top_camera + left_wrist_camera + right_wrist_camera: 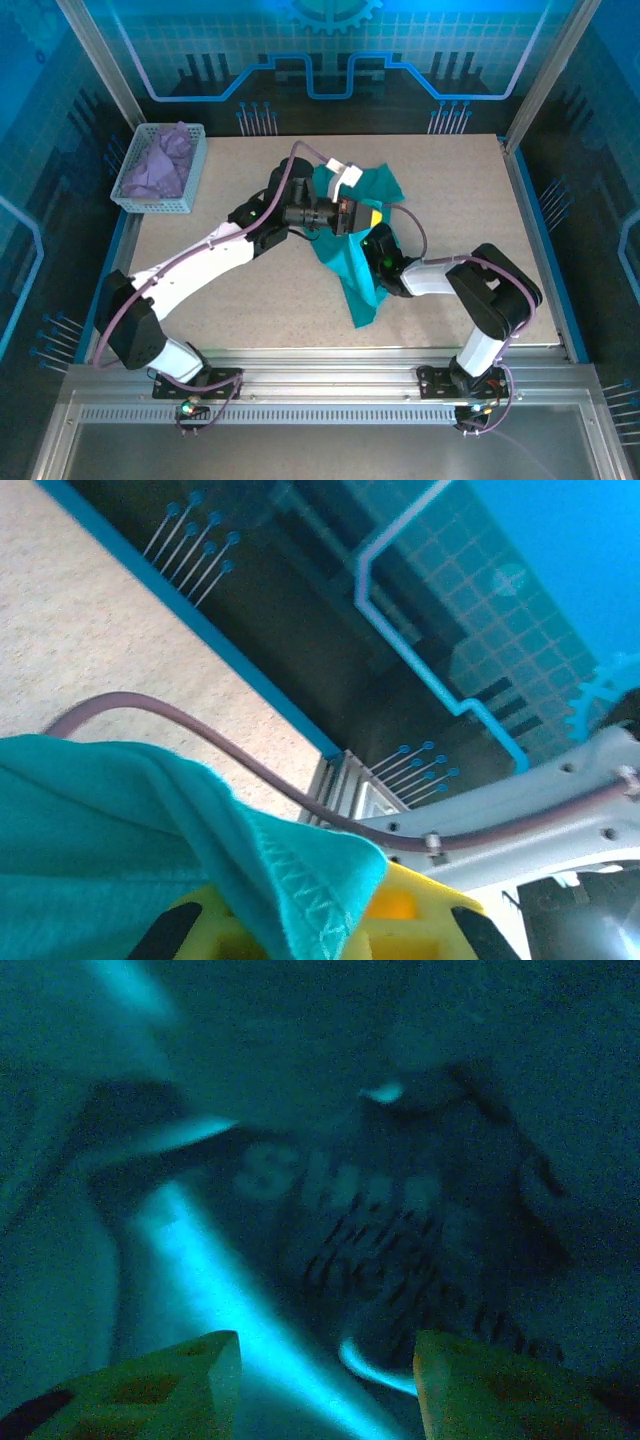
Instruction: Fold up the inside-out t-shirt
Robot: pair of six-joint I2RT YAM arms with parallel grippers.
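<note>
Centrally on the table (200, 290), the t-shirt (352, 275) lies bunched, trailing toward the near edge. The left gripper (368, 216) is closed on a hemmed fold at the top of the t-shirt, which drapes over its yellow fingers (400, 908). The right gripper (325, 1348) is pressed into the t-shirt's right side, jaws parted, cloth ahead, nothing clamped.

Two-tone throughout — glossy white shells between matte black joints on the left arm (200, 262) and the right arm (437, 277) alike. Laced with a thin mauve-grey cable (200, 725), looping free at the wrists. Tipped in blunt yellow plastic fingers (420, 882) — anchored by black clamp bases (197, 384).
</note>
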